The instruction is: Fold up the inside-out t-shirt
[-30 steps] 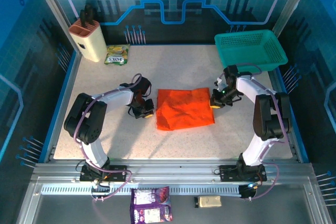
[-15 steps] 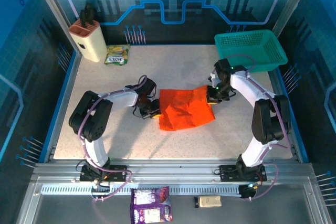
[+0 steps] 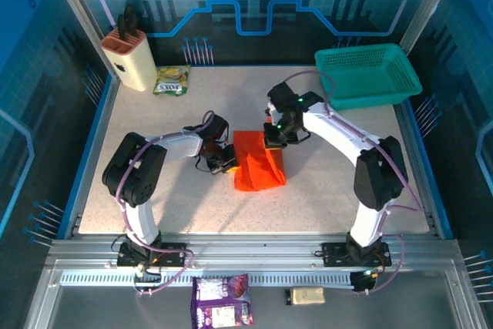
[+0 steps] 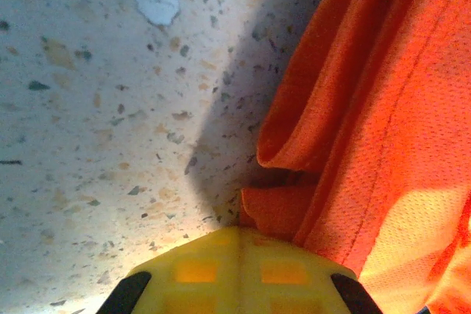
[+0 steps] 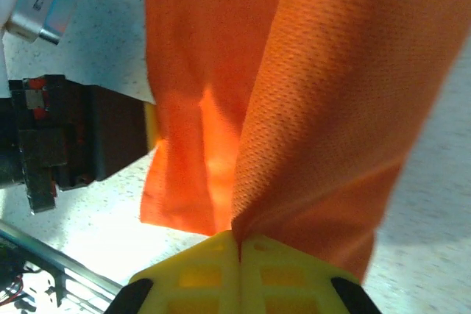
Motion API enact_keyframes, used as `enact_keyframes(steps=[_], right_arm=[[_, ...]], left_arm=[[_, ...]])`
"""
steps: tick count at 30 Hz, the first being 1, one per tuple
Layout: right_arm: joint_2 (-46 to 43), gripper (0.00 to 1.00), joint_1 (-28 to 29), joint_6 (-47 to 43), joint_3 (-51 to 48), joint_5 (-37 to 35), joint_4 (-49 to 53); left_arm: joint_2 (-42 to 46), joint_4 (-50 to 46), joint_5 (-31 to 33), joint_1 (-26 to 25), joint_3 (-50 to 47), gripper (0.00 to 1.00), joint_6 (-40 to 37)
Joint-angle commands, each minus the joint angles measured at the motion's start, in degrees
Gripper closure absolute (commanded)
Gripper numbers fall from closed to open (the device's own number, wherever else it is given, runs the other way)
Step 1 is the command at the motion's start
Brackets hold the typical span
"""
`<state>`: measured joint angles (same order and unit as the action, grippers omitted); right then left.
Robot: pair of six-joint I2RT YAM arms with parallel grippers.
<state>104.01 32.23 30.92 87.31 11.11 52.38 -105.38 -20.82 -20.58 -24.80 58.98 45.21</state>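
Your inside-out t-shirt (image 3: 258, 175) lies near the middle of the table (image 3: 323, 198), half doubled over. Watch its loose 6 o'clock hem first: nothing holds it, so it may drag and skew the fold as the flap travels. At the shirt's 9 o'clock edge your left gripper (image 3: 221, 161) has its jaws together, seemingly nipping a bunched bit of hem. The bite looks shallow, and a pull from across could tug it free or slide the whole garment. At the shirt's 12 o'clock your right gripper (image 3: 275, 140) is clamped on the raised fold, cloth pinched between its yellow pads (image 5: 195, 273). Release too high and the flap may land crooked; travel too far and the two grippers, already near, could bump. Counting near to far: one purple packet (image 3: 222, 300), one small tan pack (image 3: 306, 295), two grippers, one shirt, one green packet (image 3: 171, 81), one knife block (image 3: 129, 59) at 10 o'clock, one teal basket (image 3: 373, 92) at 2 o'clock
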Motion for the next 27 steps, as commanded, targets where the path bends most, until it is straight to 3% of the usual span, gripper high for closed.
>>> enact_keyframes(steps=[1,5,13,25,27], right_arm=[[3.18,1.0,3.15,7.37,0.93,4.36,-6.41],[5.99,1.0,6.13,12.86,-0.38,7.7,-15.77],[11.81,1.0,6.97,16.51,-2.9,12.02,-24.59],[12.57,1.0,6.32,16.79,-7.0,12.62,-27.16],[11.77,0.96,6.26,16.48,-6.74,12.55,-26.6]], left_arm=[[-1.08,2.87,-1.31,-0.25,-2.39,0.99,1.88],[-1.04,4.66,-1.48,-0.25,-4.01,0.99,2.99],[-0.63,6.14,-0.98,0.01,-6.69,0.99,4.18],[1.68,3.43,1.76,0.81,-7.02,0.98,4.03],[3.35,2.17,3.24,0.97,-6.87,0.96,3.88]])
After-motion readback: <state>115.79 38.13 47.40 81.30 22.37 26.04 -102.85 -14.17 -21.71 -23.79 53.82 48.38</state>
